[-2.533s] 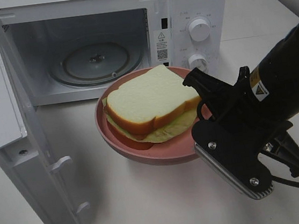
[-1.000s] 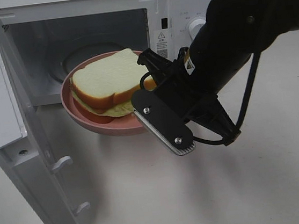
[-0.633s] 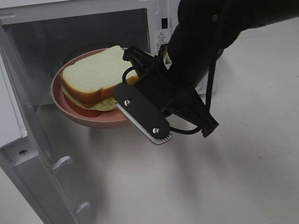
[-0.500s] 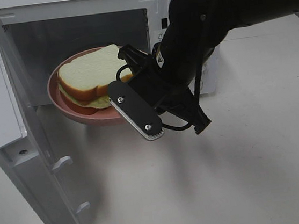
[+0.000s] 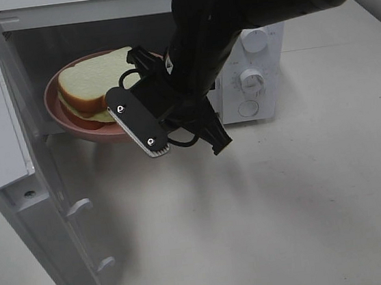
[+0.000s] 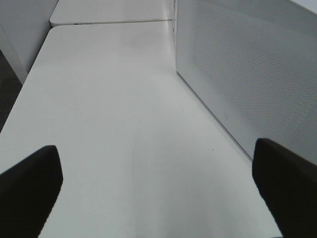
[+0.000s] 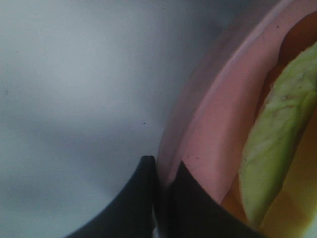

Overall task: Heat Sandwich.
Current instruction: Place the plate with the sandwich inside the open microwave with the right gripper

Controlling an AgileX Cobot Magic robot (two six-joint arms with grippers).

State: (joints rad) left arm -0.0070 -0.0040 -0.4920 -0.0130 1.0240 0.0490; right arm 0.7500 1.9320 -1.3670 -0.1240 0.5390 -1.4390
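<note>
Pinching pink plate (image 5: 54, 111) rim, right end effector (image 7: 164, 166), sandwich (image 5: 94, 81) at microwave (image 5: 258, 73) doorway, left end effector (image 6: 157, 186) agape

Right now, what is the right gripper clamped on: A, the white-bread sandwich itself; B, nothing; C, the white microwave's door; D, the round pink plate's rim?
D: the right wrist view shows the right gripper shut on the rim of the round pink plate, not on the white-bread sandwich.

A white table (image 5: 310, 225) borders dark floor (image 6: 6, 99) under even light.
</note>
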